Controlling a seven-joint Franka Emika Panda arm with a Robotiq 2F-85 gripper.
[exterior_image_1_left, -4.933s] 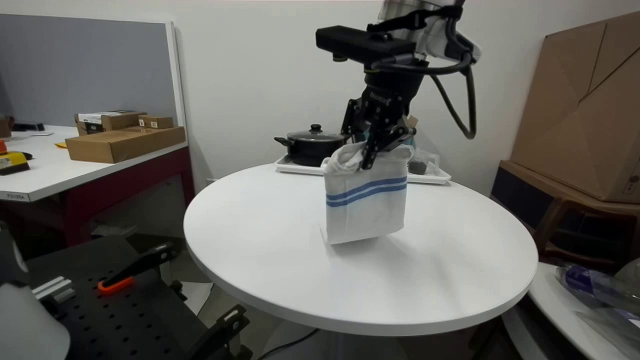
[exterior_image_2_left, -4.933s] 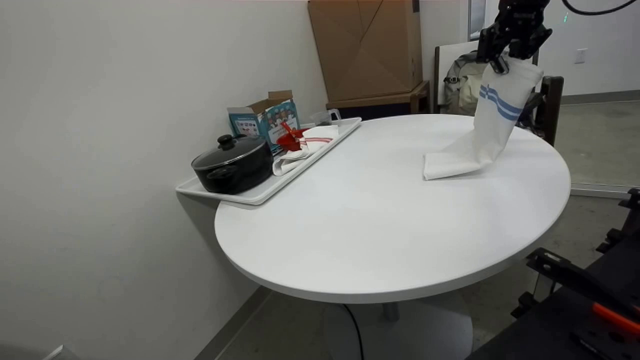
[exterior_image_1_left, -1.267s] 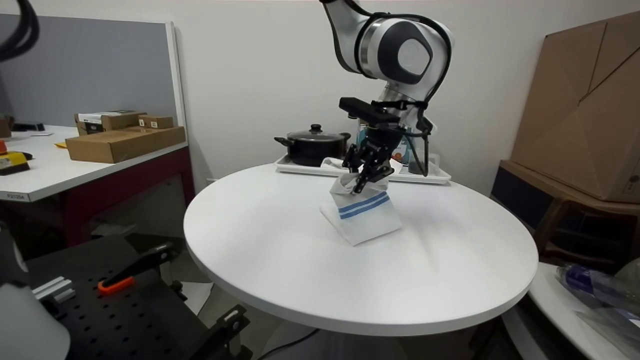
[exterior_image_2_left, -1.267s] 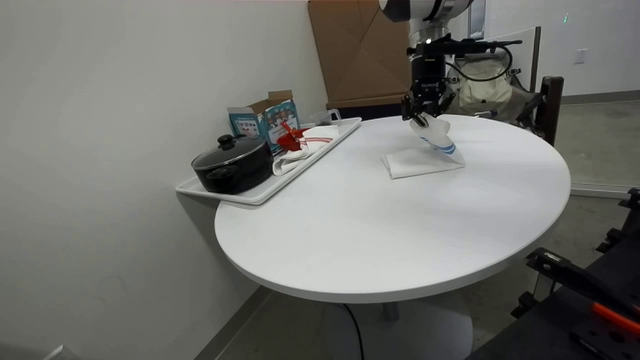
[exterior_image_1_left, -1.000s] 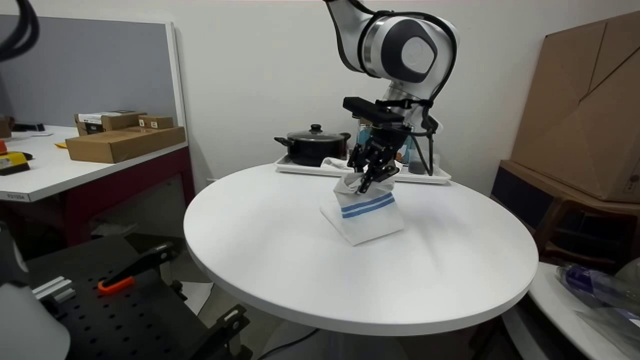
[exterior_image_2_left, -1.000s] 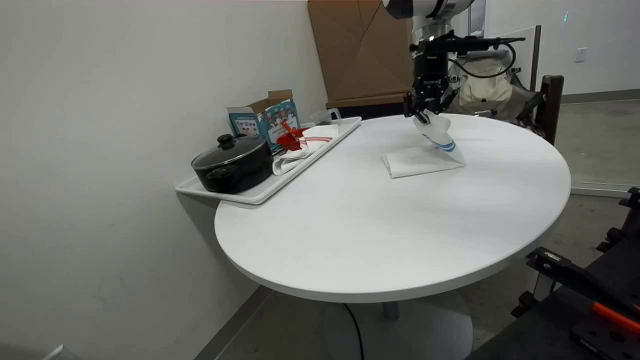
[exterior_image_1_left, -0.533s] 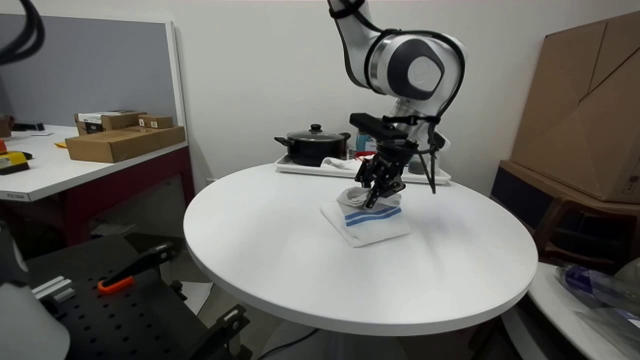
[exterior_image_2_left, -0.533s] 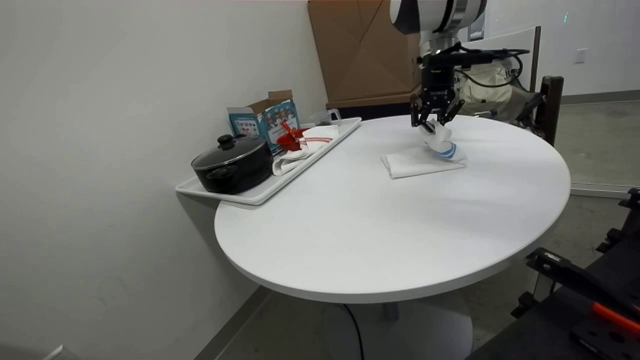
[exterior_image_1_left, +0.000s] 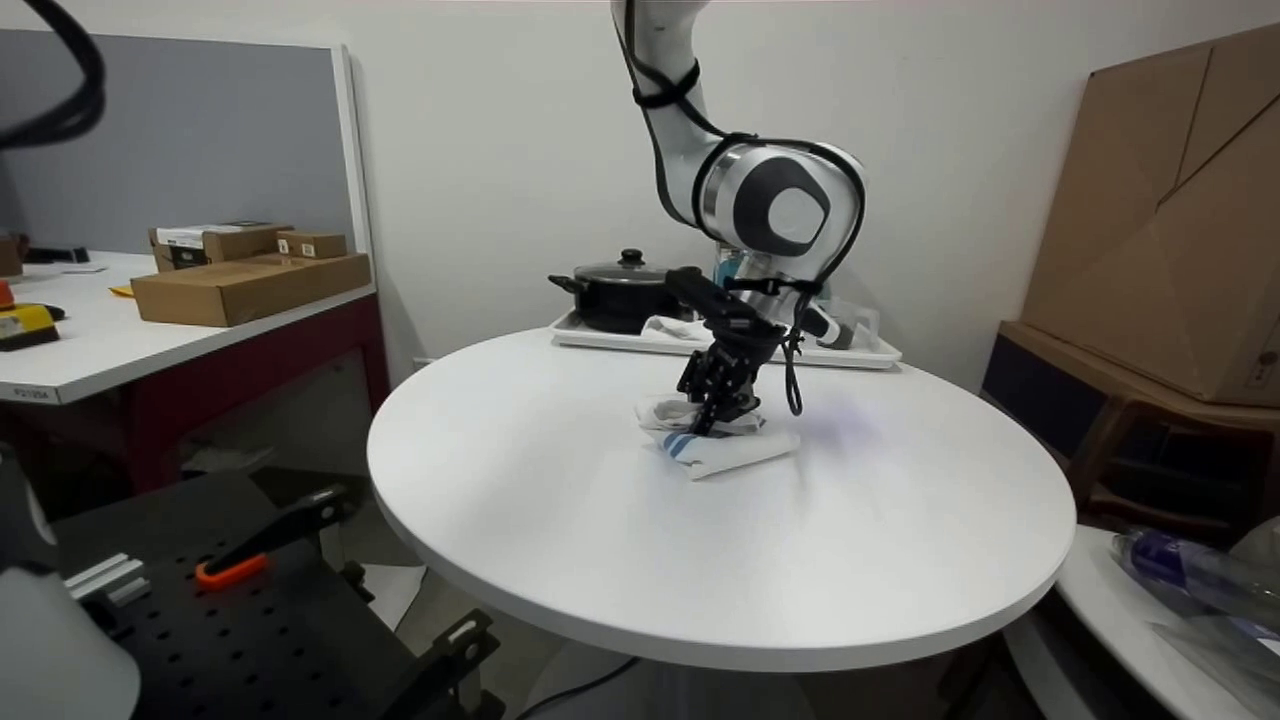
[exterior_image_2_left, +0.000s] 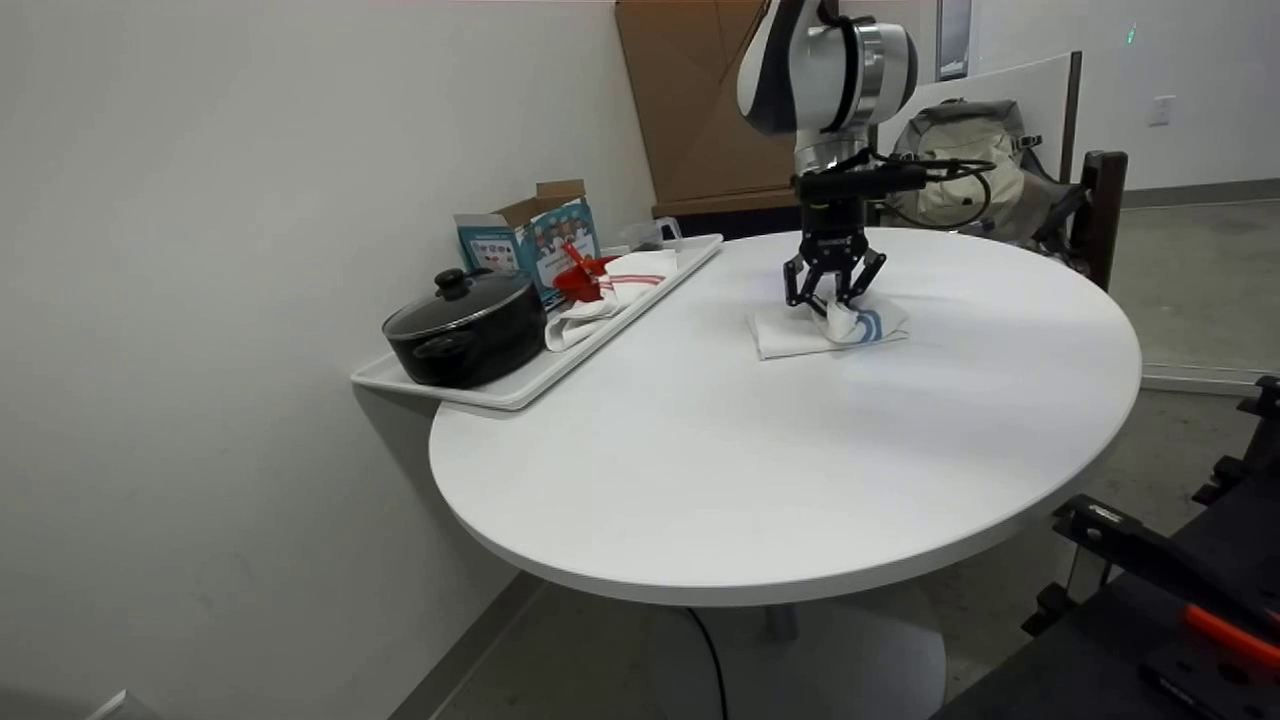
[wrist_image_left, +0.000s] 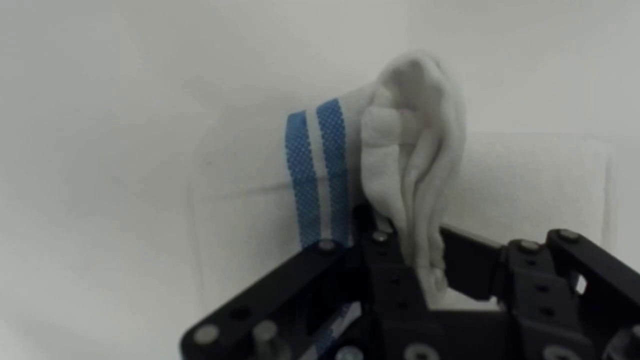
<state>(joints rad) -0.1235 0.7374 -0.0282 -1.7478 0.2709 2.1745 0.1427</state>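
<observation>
A white towel with two blue stripes (exterior_image_1_left: 725, 457) lies folded on the round white table (exterior_image_1_left: 850, 570). My gripper (exterior_image_1_left: 706, 428) is low over it, shut on a bunched fold. In the wrist view the pinched cloth (wrist_image_left: 412, 150) rises between the fingers (wrist_image_left: 470, 265), with the stripes to its left and a flat layer below. An exterior view shows the gripper (exterior_image_2_left: 832, 308) tilted little, its fingertips down at the towel (exterior_image_2_left: 785, 336). The fingertips themselves are partly hidden by cloth.
At the table's wall side a white tray (exterior_image_2_left: 515, 393) holds a lidded black pot (exterior_image_2_left: 460, 345), a red-striped cloth (exterior_image_2_left: 640, 268), a red cup (exterior_image_2_left: 578, 284), a blue box (exterior_image_2_left: 565, 240) and a clear measuring cup (exterior_image_2_left: 643, 237). A dark perforated cart (exterior_image_1_left: 270, 650) stands beside the table.
Earlier the towel hung from the gripper, its lower end on the table. The gripper has since come down to table height, still gripping, and the raised part has collapsed into folds.
</observation>
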